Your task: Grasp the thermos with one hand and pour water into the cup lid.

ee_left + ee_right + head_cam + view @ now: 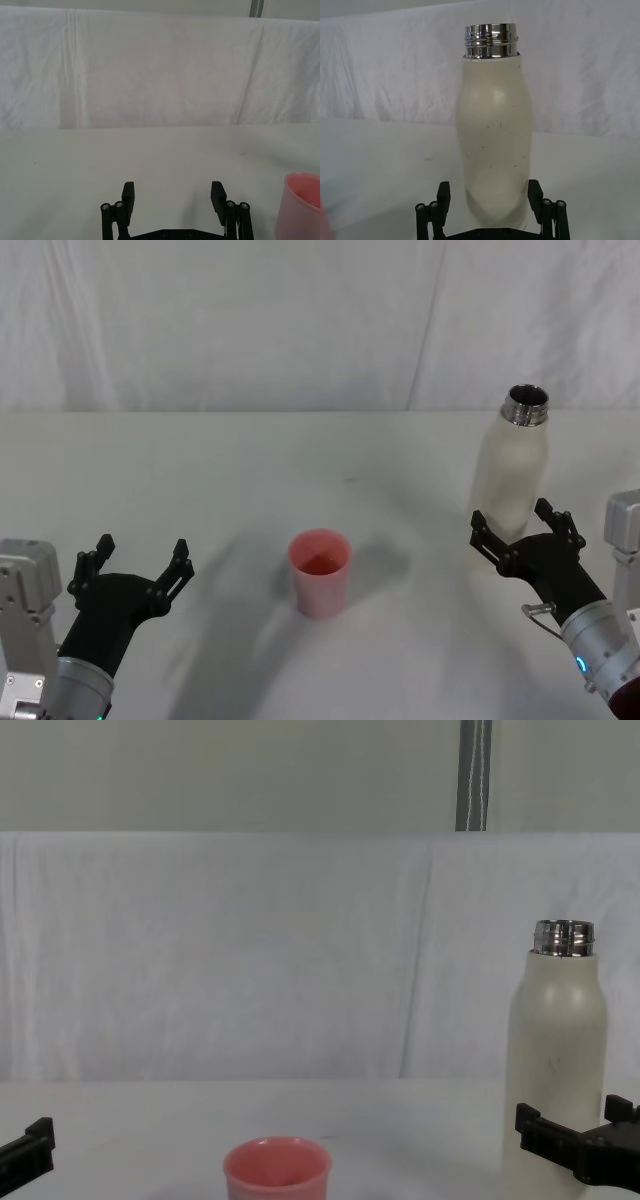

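Note:
The thermos (512,470) is a tall cream-white bottle with an open steel neck, standing upright at the table's right; it also rises in the right wrist view (494,135) and the chest view (556,1070). My right gripper (526,530) is open, its fingers flanking the bottle's base without touching (490,200). The cup lid (320,572) is a small pink cup standing mouth up at the table's middle (277,1175), and its rim shows at the edge of the left wrist view (302,207). My left gripper (140,562) hangs open and empty at the front left (173,197).
The white table (250,470) is backed by a draped white cloth wall (300,320). Open table lies between the cup lid and the thermos.

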### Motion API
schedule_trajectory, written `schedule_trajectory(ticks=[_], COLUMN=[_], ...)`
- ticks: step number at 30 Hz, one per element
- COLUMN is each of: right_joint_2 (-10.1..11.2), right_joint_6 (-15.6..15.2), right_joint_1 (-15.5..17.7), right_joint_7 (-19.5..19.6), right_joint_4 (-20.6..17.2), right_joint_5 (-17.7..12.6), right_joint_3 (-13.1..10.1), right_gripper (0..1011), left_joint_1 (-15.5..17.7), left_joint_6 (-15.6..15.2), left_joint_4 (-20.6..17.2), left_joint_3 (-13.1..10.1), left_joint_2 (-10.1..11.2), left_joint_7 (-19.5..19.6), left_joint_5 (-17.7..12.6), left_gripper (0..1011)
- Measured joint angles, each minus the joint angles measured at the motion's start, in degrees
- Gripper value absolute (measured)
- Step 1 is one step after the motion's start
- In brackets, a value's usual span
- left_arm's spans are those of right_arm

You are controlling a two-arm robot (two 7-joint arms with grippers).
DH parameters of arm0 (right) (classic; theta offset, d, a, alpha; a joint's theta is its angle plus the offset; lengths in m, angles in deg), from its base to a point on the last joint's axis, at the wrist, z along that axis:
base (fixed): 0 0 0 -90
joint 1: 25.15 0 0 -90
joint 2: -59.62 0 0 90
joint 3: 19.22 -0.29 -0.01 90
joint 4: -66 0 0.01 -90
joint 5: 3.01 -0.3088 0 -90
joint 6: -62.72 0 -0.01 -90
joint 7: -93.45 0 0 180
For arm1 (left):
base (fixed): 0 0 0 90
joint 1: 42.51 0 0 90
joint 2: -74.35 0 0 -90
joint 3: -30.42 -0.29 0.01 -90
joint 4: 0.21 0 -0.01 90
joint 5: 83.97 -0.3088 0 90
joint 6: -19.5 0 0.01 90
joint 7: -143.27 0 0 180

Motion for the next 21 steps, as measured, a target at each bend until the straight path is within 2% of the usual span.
schedule_trajectory(ticks=[21], right_joint_2=[-0.16], right_joint_6=[0.48], right_joint_1=[-3.83], right_joint_7=[-0.91], right_joint_4=[5.19], right_joint_5=[-0.7], right_joint_3=[0.36], right_gripper=[1001], left_joint_1=[0.0], left_joint_6=[0.0], left_joint_4=[0.0], left_joint_3=[0.0], left_joint_2=[0.0], left_joint_7=[0.0], left_joint_5=[0.0], left_gripper=[1001])
